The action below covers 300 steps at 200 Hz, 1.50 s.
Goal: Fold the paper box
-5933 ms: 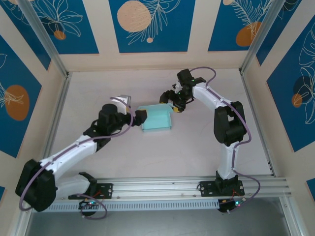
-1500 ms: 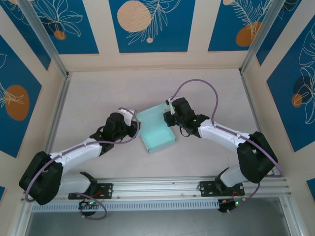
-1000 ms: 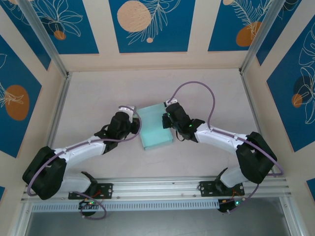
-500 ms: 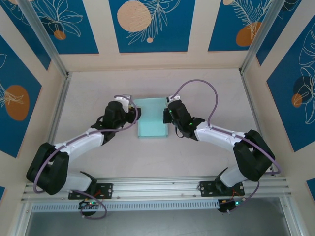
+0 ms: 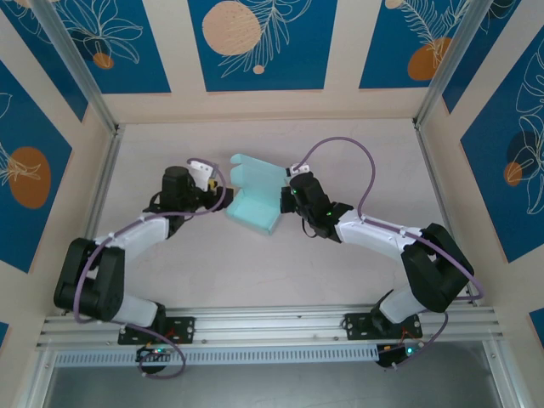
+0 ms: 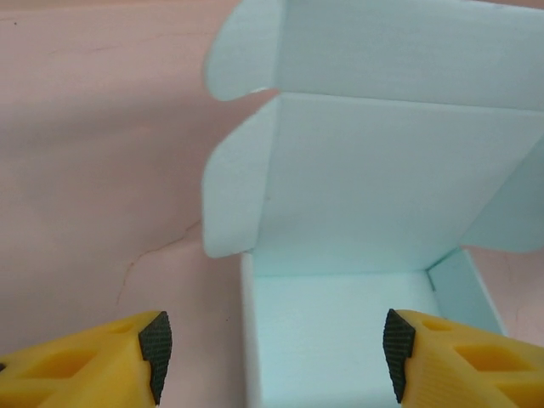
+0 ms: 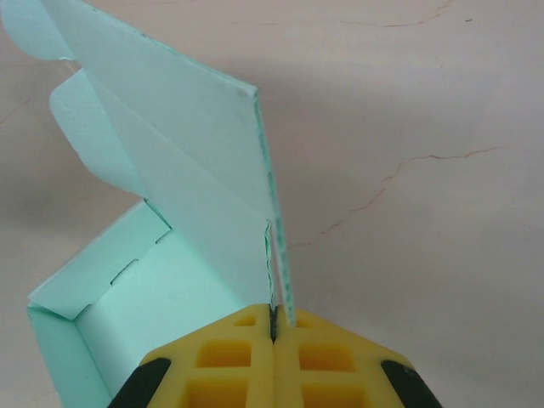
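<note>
Right now:

- Left jaws: standing wide apart, gripping nothing. Their dark pads (image 6: 155, 348) sit at either side of the left wrist view, with the paper box (image 6: 382, 204) ahead of them and partly between them.
- The left-hand pad is clear of the card (bare table (image 6: 102, 153) shows beside it); I cannot tell whether the other pad touches the box.
- Right jaws: pressed together on the paper box (image 7: 170, 289). A thin upright panel of it runs edge-on straight into the seam between the yellow fingers (image 7: 225, 353).
- From above, the box (image 5: 255, 208) lies on the table (image 5: 212, 272) between the two sets of jaws, open side up, with its scalloped flaps raised on the far side (the left jaws just beside its left corner, the right jaws at its right wall).
</note>
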### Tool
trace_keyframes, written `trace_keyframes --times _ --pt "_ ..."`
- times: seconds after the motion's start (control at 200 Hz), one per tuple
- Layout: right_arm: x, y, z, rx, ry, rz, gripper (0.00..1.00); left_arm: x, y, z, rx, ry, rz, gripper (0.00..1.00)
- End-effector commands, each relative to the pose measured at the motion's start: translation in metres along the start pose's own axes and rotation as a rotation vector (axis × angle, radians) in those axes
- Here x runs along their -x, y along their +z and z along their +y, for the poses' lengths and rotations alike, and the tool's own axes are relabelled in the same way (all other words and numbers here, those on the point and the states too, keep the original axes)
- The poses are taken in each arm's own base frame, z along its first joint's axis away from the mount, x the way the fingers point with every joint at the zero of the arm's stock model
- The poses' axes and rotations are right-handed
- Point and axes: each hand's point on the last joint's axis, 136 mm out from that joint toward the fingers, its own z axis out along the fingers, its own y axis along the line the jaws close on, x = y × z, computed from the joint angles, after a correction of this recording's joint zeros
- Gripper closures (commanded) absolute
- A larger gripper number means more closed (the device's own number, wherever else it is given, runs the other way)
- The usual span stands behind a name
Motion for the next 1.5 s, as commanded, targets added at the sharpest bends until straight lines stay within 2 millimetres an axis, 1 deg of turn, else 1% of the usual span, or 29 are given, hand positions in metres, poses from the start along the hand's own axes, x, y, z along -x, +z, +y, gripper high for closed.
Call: trace_keyframes --times 0.0,0.045,0.115,0.18,0.245,0.385,0.695,0.8,0.91,0.975,1.045,1.085,1.13,1.325,1.44,1.495 --pt "0.016 0.001 0.013 0.068 -0.024 -0.054 1.0 0.031 0.003 -0.006 -0.21 0.102 -0.092 0.35" --pt "0.016 0.002 0.014 0.082 -0.035 -0.057 1.0 0.037 0.005 0.0 -0.24 0.088 -0.104 0.39" --pt "0.017 0.004 0.015 0.093 -0.041 -0.058 1.0 0.043 0.01 0.003 -0.292 0.08 -0.1 0.44" --pt "0.017 0.005 0.014 0.098 -0.038 -0.057 1.0 0.042 0.015 0.001 -0.329 0.081 -0.078 0.45" --pt "0.019 0.005 0.015 0.107 -0.035 -0.06 1.0 0.04 0.021 0.005 -0.329 0.083 -0.059 0.45" --pt "0.021 0.006 0.014 0.113 -0.033 -0.053 1.0 0.041 0.028 0.006 -0.361 0.083 -0.038 0.45" --pt "0.022 0.009 0.015 0.124 -0.031 -0.049 1.0 0.039 0.039 0.012 -0.363 0.084 0.015 0.55" --pt "0.021 0.01 0.016 0.126 -0.03 -0.044 1.0 0.038 0.043 0.015 -0.355 0.078 0.026 0.61" --pt "0.023 0.01 0.016 0.129 -0.03 -0.045 1.0 0.034 0.049 0.015 -0.346 0.092 0.062 0.61" --pt "0.023 0.01 0.016 0.129 -0.029 -0.045 1.0 0.033 0.051 0.016 -0.33 0.101 0.077 0.56" --pt "0.023 0.01 0.017 0.132 -0.03 -0.045 1.0 0.032 0.052 0.019 -0.301 0.102 0.089 0.53" --pt "0.023 0.01 0.017 0.131 -0.031 -0.045 1.0 0.032 0.052 0.022 -0.281 0.103 0.092 0.49" --pt "0.023 0.01 0.017 0.13 -0.029 -0.045 1.0 0.032 0.052 0.024 -0.268 0.105 0.092 0.48" --pt "0.022 0.011 0.017 0.129 -0.03 -0.042 1.0 0.03 0.053 0.019 -0.287 0.102 0.101 0.68" --pt "0.022 0.012 0.016 0.12 -0.024 -0.043 1.0 0.03 0.057 0.011 -0.29 0.106 0.11 0.73" --pt "0.023 0.012 0.015 0.112 -0.024 -0.047 1.0 0.028 0.062 0.009 -0.256 0.11 0.122 0.79"
